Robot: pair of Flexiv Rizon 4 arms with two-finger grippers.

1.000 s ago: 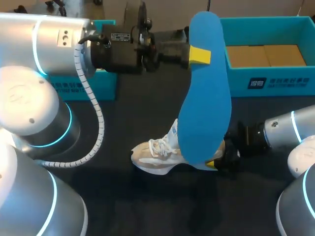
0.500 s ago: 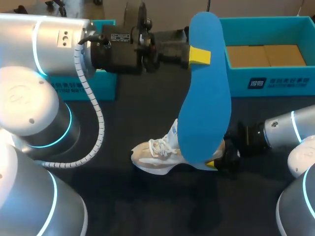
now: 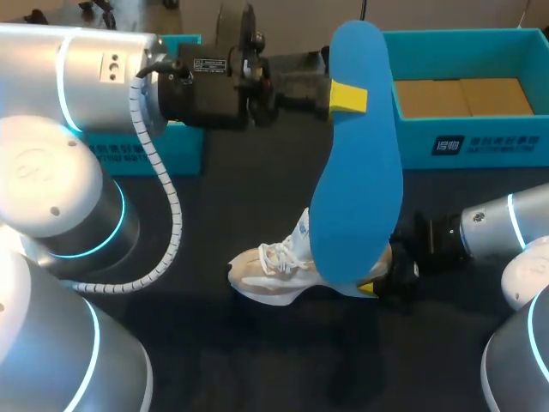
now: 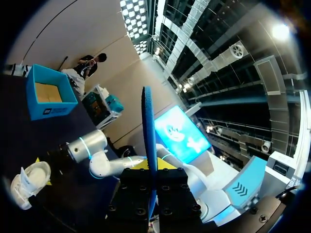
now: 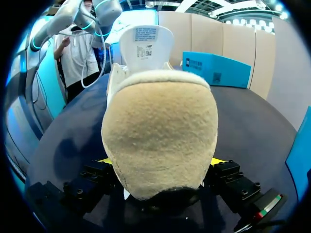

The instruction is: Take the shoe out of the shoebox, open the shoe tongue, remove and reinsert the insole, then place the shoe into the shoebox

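Presently we are pinching the insole (image 3: 356, 197) in the left pincer (image 3: 345, 97), lengthwise above the shoe (image 3: 270, 270) clamped by our right pincer (image 3: 376, 279).

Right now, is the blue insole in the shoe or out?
Out. The left gripper holds the insole up in the air, clear of the shoe clamped in the right gripper.

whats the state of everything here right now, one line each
insole: out of the shoe, held up in the air
shoe: upright on the table, tongue pulled up
shoebox: open, no shoe inside
left gripper: fingers shut on the insole
right gripper: fingers shut on the shoe's heel
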